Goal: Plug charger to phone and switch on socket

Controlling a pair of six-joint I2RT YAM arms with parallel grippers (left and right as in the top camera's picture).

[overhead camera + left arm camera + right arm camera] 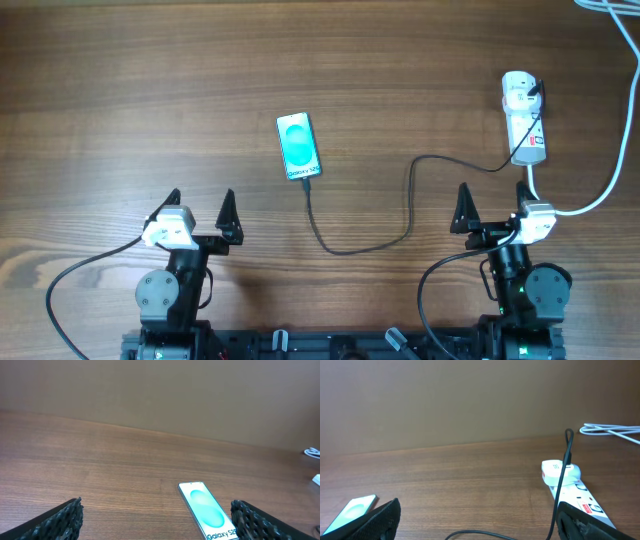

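The phone [298, 146] lies flat mid-table, its teal screen lit, black text at the near end. It also shows in the left wrist view [207, 512] and at the lower left of the right wrist view [355, 510]. The thin black charger cable [400, 225] runs from the phone's near end in a loop to a white adapter on the socket [523, 120], a white power strip at the right. The strip [577, 492] and the cable [563, 475] show in the right wrist view. My left gripper [200, 208] is open and empty. My right gripper [492, 205] is open and empty.
The socket's thick white cord [610, 180] curves off along the right table edge and shows at the far right in the right wrist view [615, 431]. Both arm bases sit at the table's front edge.
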